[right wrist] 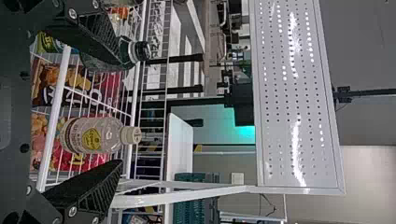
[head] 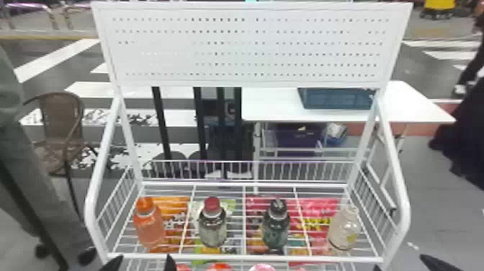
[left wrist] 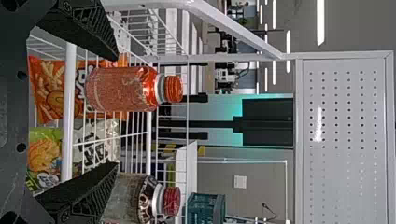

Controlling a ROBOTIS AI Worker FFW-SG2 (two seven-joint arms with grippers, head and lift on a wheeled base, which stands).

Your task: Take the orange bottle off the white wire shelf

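Observation:
The orange bottle [head: 148, 225] stands upright at the left end of the white wire shelf [head: 223, 257]. At the bottom edge, in front of the shelf's left part, are the black fingertips of my left gripper [head: 140, 265]. In the left wrist view my left gripper [left wrist: 116, 112] is wide open, and the orange bottle [left wrist: 122, 88] lies ahead between its finger lines, untouched. My right gripper [head: 399, 265] is at the bottom right of the head view. The right wrist view has my right gripper [right wrist: 122, 109] open, facing the clear bottle [right wrist: 95, 135].
A red-capped bottle [head: 212, 223], a black-capped dark bottle [head: 276, 225] and a clear bottle [head: 344, 227] share the shelf. Snack bags lie below its wires. White side rails [head: 94, 187] and a perforated back panel [head: 248, 47] frame it. Behind is a white table [head: 273, 108].

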